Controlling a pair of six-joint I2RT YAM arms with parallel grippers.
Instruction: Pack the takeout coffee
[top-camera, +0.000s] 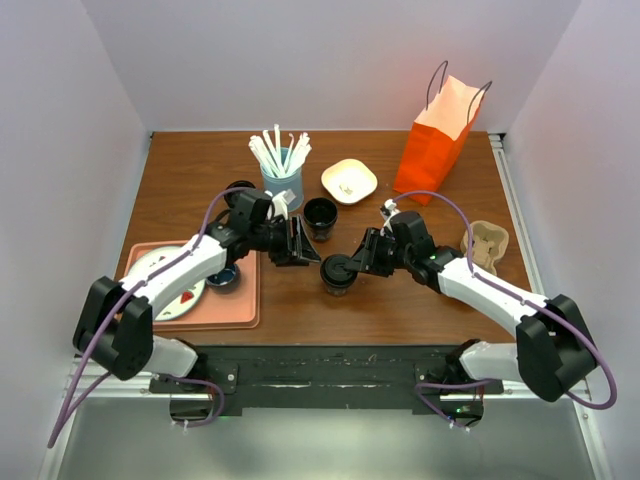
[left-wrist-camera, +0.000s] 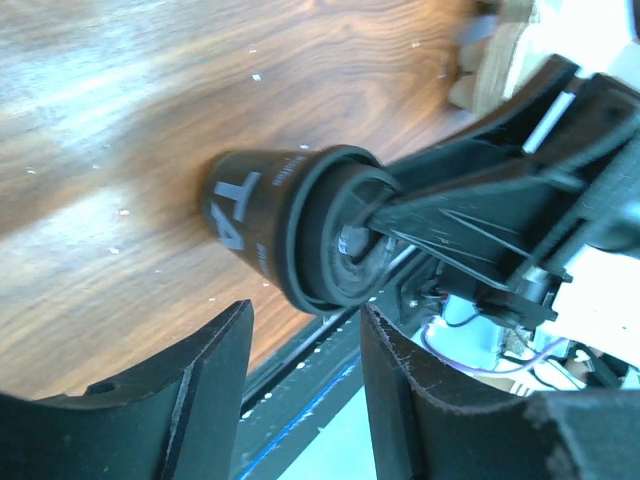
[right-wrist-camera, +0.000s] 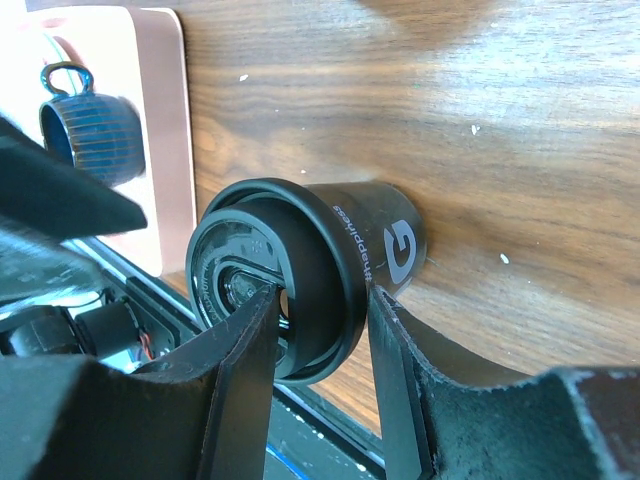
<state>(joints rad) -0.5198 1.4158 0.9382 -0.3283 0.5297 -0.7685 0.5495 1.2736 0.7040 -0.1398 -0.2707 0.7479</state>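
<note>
The takeout coffee is a black tapered cup with a black lid, standing upright at the middle front of the table. My right gripper is shut on its lid. In the right wrist view one finger rests in the lid's top and the other presses outside the rim of the cup, with the gripper pinching between them. My left gripper hovers just left of the cup, open. In the left wrist view its gripper has nothing between its fingers and the cup lies just beyond the tips.
An open black cup stands behind the coffee, next to a blue tumbler of white straws and a white bowl. An orange paper bag stands back right, a cardboard cup carrier at the right. The pink tray on the left holds a plate and a blue mug.
</note>
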